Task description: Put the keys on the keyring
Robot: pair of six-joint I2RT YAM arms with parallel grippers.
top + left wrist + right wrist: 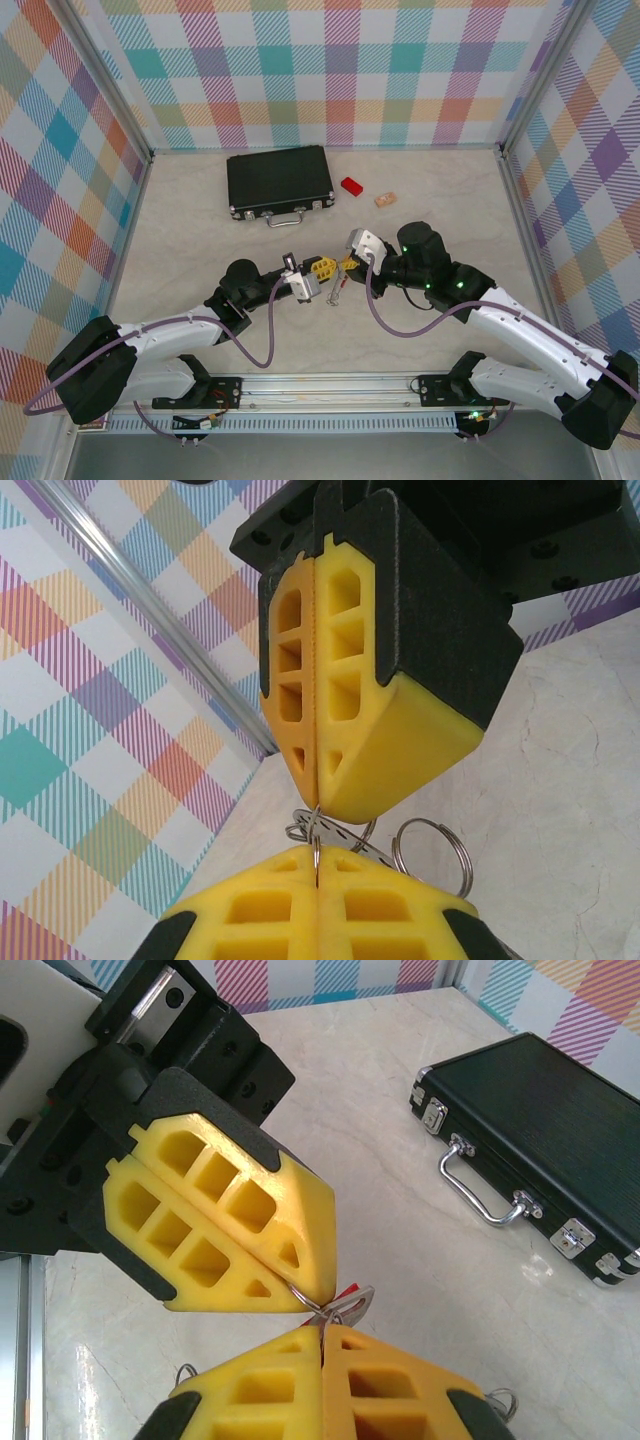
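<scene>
Though the yellow-padded left gripper [322, 268] and right gripper [352, 262] are both clamped tip to tip on the thin silver wire keyring [316, 830] at the top view's centre, I cannot tell whether the small red-headed silver key [348, 1300] beside it is threaded; most of the threading seems left.

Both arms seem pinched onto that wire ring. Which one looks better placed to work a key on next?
Probably the right. The left end effector and right end effector are both shut tip to tip on the keyring, but what looks like a key sits at the right's tips.
</scene>
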